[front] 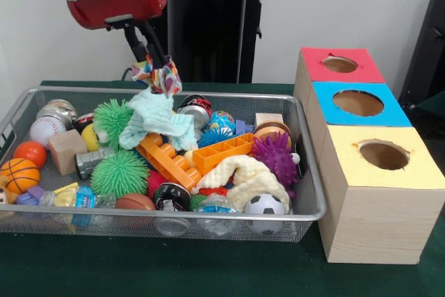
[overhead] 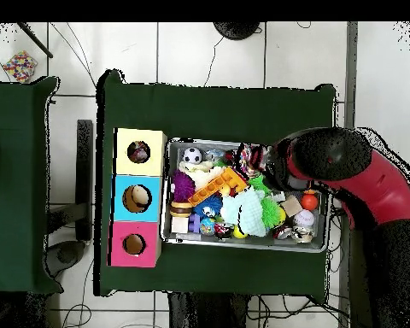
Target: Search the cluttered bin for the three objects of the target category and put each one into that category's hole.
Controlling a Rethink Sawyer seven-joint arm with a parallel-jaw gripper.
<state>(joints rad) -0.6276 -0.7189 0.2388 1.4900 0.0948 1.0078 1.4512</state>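
Cloths are what you are after, and one multicoloured dotted cloth (front: 160, 74) hangs pinched in the gripper (front: 158, 60), bunched and lifted well above the clutter over the bin's near side in the front view. Expect it to be light and limp; it will drape and swing, but the pale blue cloth (front: 156, 119) lies well below it and farther back. A pinch on a gathered fold, as you have now, looks like the safest hold.

You have the wire bin (front: 309, 206) between you and the boxes, so lift clear of its rim at the end beside them. Open air above the bin looks free.

Your target, the yellow-topped box's hole (front: 383, 154), sits at the table's front edge, nearest the camera, beside the blue hole (front: 358, 103). A cream knitted cloth (front: 243, 175) lies near the bin's front corner by the boxes.
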